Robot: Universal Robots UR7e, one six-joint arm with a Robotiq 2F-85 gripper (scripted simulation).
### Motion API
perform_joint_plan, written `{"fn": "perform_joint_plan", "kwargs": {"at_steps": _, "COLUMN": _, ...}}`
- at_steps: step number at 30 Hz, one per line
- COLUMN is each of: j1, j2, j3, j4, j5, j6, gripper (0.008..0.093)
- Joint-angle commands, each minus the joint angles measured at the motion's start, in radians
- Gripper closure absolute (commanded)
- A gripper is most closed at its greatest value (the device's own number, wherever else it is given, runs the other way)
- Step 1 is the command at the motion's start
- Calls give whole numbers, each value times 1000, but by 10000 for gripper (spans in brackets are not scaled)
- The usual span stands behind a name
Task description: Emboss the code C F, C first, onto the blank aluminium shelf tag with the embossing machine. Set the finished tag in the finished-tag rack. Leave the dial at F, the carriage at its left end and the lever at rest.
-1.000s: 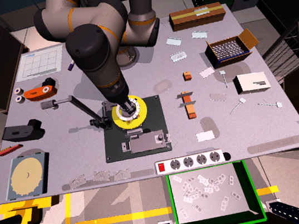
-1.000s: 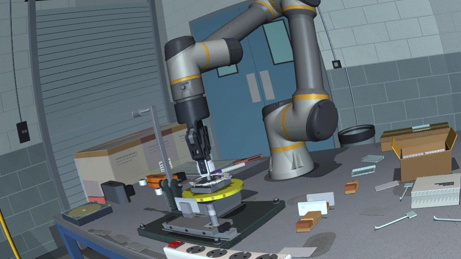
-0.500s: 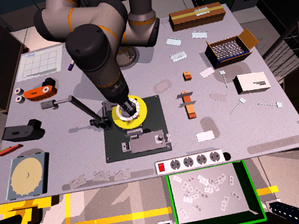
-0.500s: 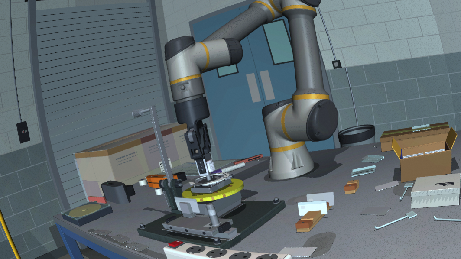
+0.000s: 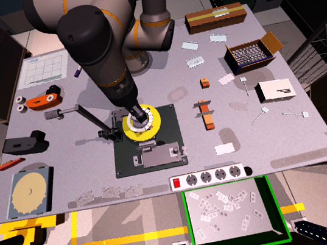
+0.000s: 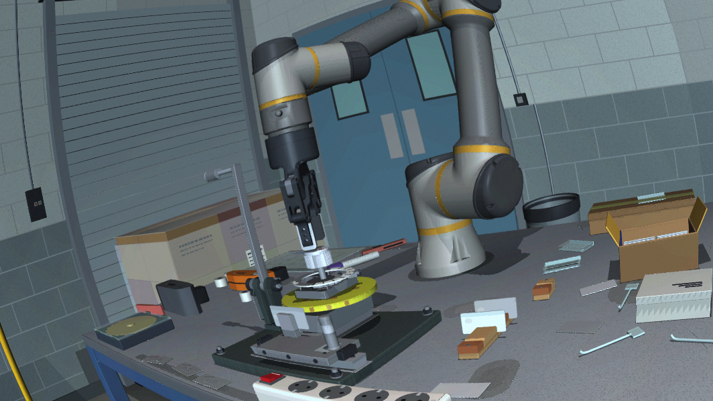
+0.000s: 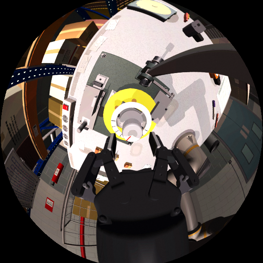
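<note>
The embossing machine (image 5: 147, 139) sits on a dark base plate at the middle of the table, with a yellow disc, a white lettered dial ring (image 7: 130, 122) and a knurled dial knob (image 6: 317, 258) on top. My gripper (image 6: 309, 243) hangs open and empty just above that knob. The lever (image 6: 244, 219) stands upright at the machine's left side, its handle (image 5: 52, 114) pointing left. The carriage (image 5: 160, 155) with its small knob lies at the machine's front. A pale tag (image 6: 482, 320) leans in the wooden rack (image 5: 206, 114) to the right of the machine.
Behind the machine stands my arm's base (image 5: 138, 61), with a long brown box (image 5: 216, 17) further right. A power strip (image 5: 208, 177) lies along the front edge, above a green-rimmed bin (image 5: 235, 215). Loose plates, hooks and an open carton (image 5: 250, 54) are scattered on the right.
</note>
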Motion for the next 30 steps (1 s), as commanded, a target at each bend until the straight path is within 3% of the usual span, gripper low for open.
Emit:
{"fn": "perform_joint_plan", "kwargs": {"at_steps": 1, "j1": 0, "j2": -7, "j3": -13, "j4": 17, "j5": 0, "j6": 0, "gripper": 334}}
{"fn": "perform_joint_plan", "kwargs": {"at_steps": 11, "j1": 0, "j2": -49, "j3": -134, "j4": 182, "j5": 0, "j6": 0, "gripper": 334}}
{"fn": "perform_joint_plan", "kwargs": {"at_steps": 23, "j1": 0, "j2": -56, "j3": -173, "j4": 228, "j5": 0, "j6": 0, "gripper": 334}}
{"fn": "perform_joint_plan", "kwargs": {"at_steps": 30, "j1": 0, "j2": -67, "j3": -299, "j4": 363, "j5": 0, "j6": 0, "gripper": 334}}
